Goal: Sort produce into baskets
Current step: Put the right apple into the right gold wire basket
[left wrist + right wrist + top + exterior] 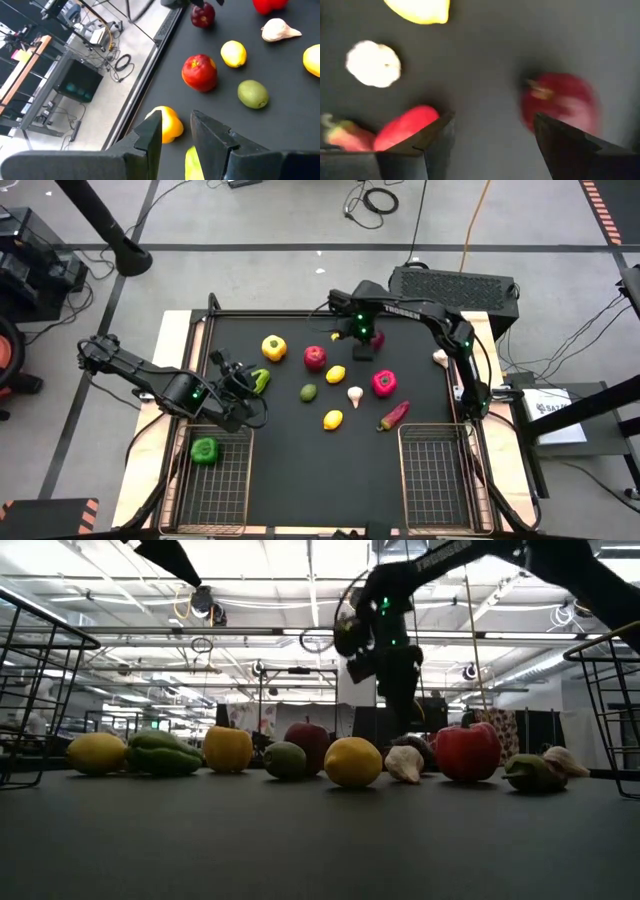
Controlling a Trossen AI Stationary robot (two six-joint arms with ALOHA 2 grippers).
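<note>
Produce lies spread over the middle of the black counter (300, 480), with one green pepper (204, 449) already in the left basket (215, 490); the right basket (435, 480) holds nothing. Left hand (243, 383) sits over the yellow-green pepper (261, 380) near the counter's left edge, fingers narrowly apart with the pepper showing just under the gap, not yet clamped. Right hand (368, 340) hangs at the far side over a dark red apple (560, 102), fingers wide apart and empty. Risk: the left fingers stand narrow and could push the pepper aside rather than straddle it; the round apple may roll off a pad. Only the right wrist view shows that apple offset toward one finger; the overhead view partly hides it.
</note>
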